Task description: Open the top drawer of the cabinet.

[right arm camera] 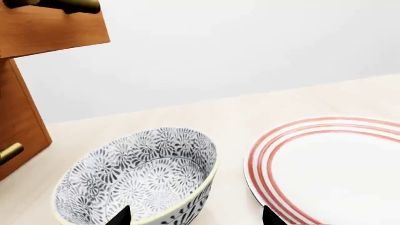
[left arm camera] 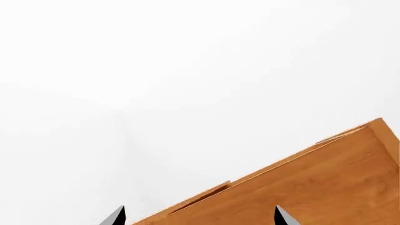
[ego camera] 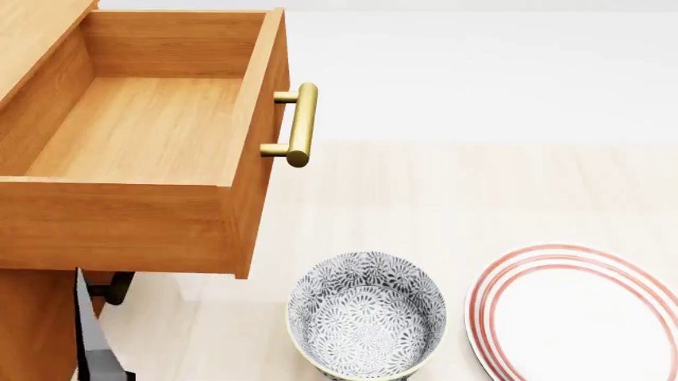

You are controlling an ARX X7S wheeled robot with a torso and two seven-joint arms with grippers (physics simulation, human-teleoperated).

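Note:
The top drawer (ego camera: 148, 127) stands pulled far out of the cabinet (ego camera: 32, 325), and its inside is empty. Its brass bar handle (ego camera: 301, 125) is free, with no gripper on it. In the left wrist view my left gripper (left arm camera: 200, 218) is open, its two fingertips (left arm camera: 115, 217) wide apart and holding nothing, before an orange-brown wooden face of the cabinet (left arm camera: 312, 187). In the right wrist view my right gripper (right arm camera: 196, 218) is open and empty, over the near rim of the patterned bowl (right arm camera: 137, 178). The drawer's front (right arm camera: 50, 28) shows there at one corner.
A grey-patterned bowl (ego camera: 367, 313) stands on the pale table below the drawer front. A white plate with red rings (ego camera: 577, 313) lies beside it and also shows in the right wrist view (right arm camera: 331, 164). A lower drawer's handle (ego camera: 111, 290) sits in shadow under the open drawer.

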